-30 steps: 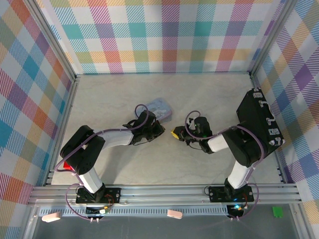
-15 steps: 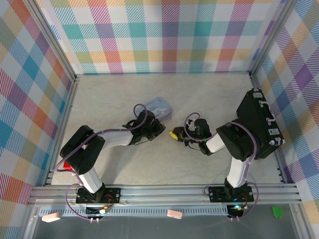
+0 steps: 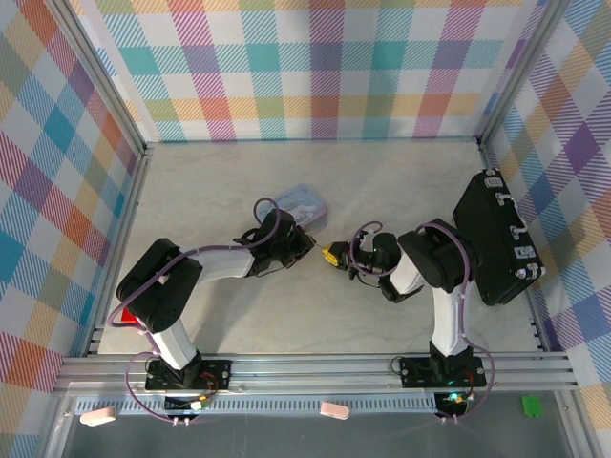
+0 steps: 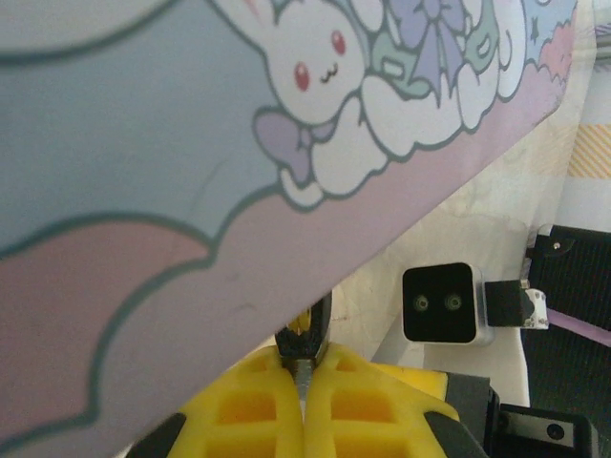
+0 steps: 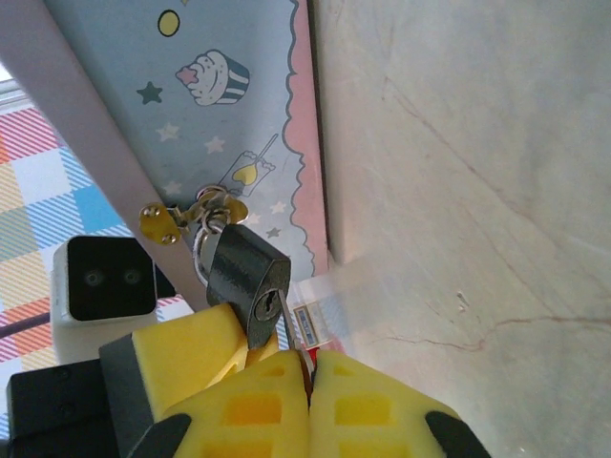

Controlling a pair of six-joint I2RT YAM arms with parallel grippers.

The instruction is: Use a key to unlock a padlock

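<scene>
The padlock [image 5: 243, 270] is small and dark grey. Its shackle runs through the brass hasp [image 5: 162, 221] of a pastel-blue cartoon tin [image 5: 205, 105] [image 4: 143, 143] [image 3: 301, 203]. My left gripper [image 4: 305, 361] [image 3: 304, 245] is shut on the padlock [image 4: 307, 336], under the tin's edge, and one of its yellow fingers [image 5: 181, 351] sits below the lock. My right gripper [image 5: 310, 355] [image 3: 333, 256] is shut on the key [image 5: 292, 325]. The slim key blade points up, and its tip rests on the lock's face just right of the keyhole [image 5: 265, 304].
A black case [image 3: 496, 239] stands at the right wall. A clear plastic wrapper with a barcode label [image 5: 320, 291] lies beside the tin. Plaid walls close in the pale marbled table [image 3: 210, 181] on three sides.
My right arm has swung left and its gripper has edged towards the left gripper. The tin and the left gripper have shifted slightly up and left. Both grippers stay shut.
</scene>
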